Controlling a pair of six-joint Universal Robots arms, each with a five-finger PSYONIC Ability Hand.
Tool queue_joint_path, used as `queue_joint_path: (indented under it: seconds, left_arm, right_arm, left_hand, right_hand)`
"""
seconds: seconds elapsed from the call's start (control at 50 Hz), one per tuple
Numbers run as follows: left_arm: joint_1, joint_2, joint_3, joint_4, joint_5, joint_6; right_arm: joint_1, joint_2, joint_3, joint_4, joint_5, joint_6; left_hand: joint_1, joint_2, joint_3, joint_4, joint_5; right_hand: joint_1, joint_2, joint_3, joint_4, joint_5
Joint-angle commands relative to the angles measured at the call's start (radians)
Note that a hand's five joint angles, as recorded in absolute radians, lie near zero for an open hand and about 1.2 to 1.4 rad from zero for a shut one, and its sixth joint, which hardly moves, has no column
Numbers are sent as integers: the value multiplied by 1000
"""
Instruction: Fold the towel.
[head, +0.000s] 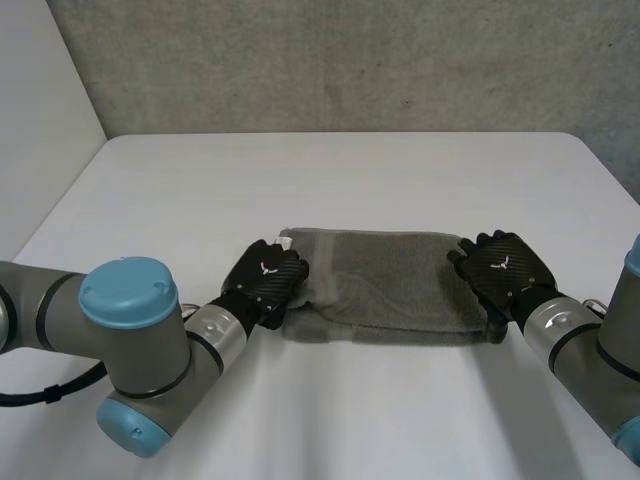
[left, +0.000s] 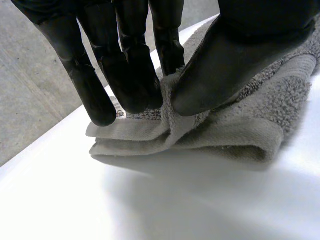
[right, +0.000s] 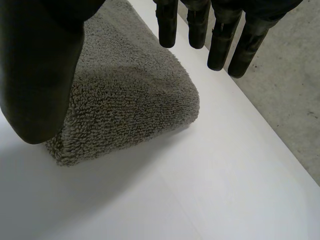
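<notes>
Your left hand (head: 265, 279) pinches the soft, limp towel (head: 385, 285) at one end, your right hand (head: 505, 268) open over the other; take corners

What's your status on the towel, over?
Left hand pinching towel at its left end. Right hand open at the right end. Towel lies layered on table. Nothing in the way.
</notes>
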Motion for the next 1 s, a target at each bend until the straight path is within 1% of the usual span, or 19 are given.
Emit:
queue_joint_path:
  seconds: [0.02, 0.06, 0.08, 0.1, 0.28, 0.32, 0.34, 0.38, 0.4, 0.44, 0.48, 0.52, 0.58, 0.78, 0.8, 0.82, 0.86, 0.9, 1.0]
  left_arm:
    - [5, 9, 7, -7, -3, 2]
    - [6, 21, 7, -10, -9, 1]
    - [6, 21, 7, -10, -9, 1]
    - [8, 33, 4, -15, -12, -1]
    - [26, 121, -55, -38, -9, -10]
    - [31, 129, -65, -38, -9, -10]
    - [35, 130, -74, -38, -9, -10]
    - [38, 132, -82, -40, -9, -10]
    - [43, 132, -91, -40, -12, -10]
    - [44, 132, -101, -40, -12, -10]
    - [47, 133, -107, -38, -14, -10]
    - [51, 135, -111, -40, -15, -11]
    - [63, 161, -122, -40, -17, -13]
    - [86, 196, -144, -37, -15, -14]
    - [90, 201, -148, -35, -15, -16]
    - [90, 201, -148, -35, -15, -16]
    - [95, 202, -151, -35, -15, -16]
    - [101, 207, -154, -33, -15, -16]
    - [120, 218, -170, -21, -15, -17]
  right_arm:
    - [4, -1, 6, 0, -2, 6]
    - [4, -1, 6, 2, -2, 6]
    - [2, 3, 6, 2, -4, 6]
    - [1, 9, 4, 3, -4, 6]
    - [-22, 69, -17, 14, -24, -1]
    - [-39, 72, -19, 15, -28, -1]
    - [-39, 72, -19, 15, -28, -1]
    - [-54, 71, -20, 15, -30, 1]
    - [-54, 71, -20, 15, -30, 1]
    - [-62, 69, -20, 14, -45, 2]
    - [-62, 69, -20, 14, -45, 2]
    - [-73, 69, -20, 15, -79, 7]
    - [-79, 74, -17, 17, -97, 7]
    - [-77, 74, -2, 18, -96, 18]
    - [-77, 74, 0, 20, -96, 38]
    - [-77, 74, 0, 20, -96, 38]
    - [-77, 72, 1, 24, -94, 94]
    - [-79, 71, 3, 32, -94, 123]
    - [-79, 69, 1, 44, -105, 191]
  left_hand:
    - [-216, -216, -236, -249, -230]
    - [-500, -499, -519, -533, -514]
    - [-501, -501, -520, -534, -515]
    - [-568, -567, -587, -601, -582]
    - [-578, -577, -597, -610, -591]
    - [-578, -577, -597, -610, -591]
    - [-580, -580, -600, -613, -594]
    - [-586, -586, -605, -619, -600]
    - [-601, -600, -620, -634, -614]
    - [-656, -656, -675, -689, -670]
    - [-713, -712, -732, -745, -726]
    - [-733, -732, -752, -766, -747]
    - [-748, -747, -767, -780, -761]
    - [-765, -765, -785, -798, -779]
    - [-768, -768, -788, -801, -782]
    - [-768, -768, -788, -801, -782]
    - [-768, -768, -788, -801, -782]
    - [-768, -768, -788, -801, -782]
    - [-768, -768, -788, -801, -782]
  right_hand:
    - [-57, -66, -72, -83, -60]
    - [-57, -66, -72, -83, -60]
    - [-57, -66, -72, -83, -60]
    - [-56, -64, -70, -82, -59]
    - [20, 12, 6, -6, 17]
    - [169, 161, 155, 143, 166]
    - [170, 162, 156, 144, 167]
    - [316, 308, 302, 290, 313]
    - [317, 309, 303, 291, 314]
    - [571, 563, 556, 545, 568]
    - [572, 564, 558, 546, 569]
    - [821, 812, 806, 795, 818]
    - [883, 875, 869, 857, 880]
    - [843, 834, 828, 817, 839]
    - [752, 744, 738, 726, 749]
    - [751, 743, 737, 726, 748]
    - [474, 466, 460, 448, 471]
    - [414, 406, 400, 388, 411]
    - [423, 414, 408, 397, 420]
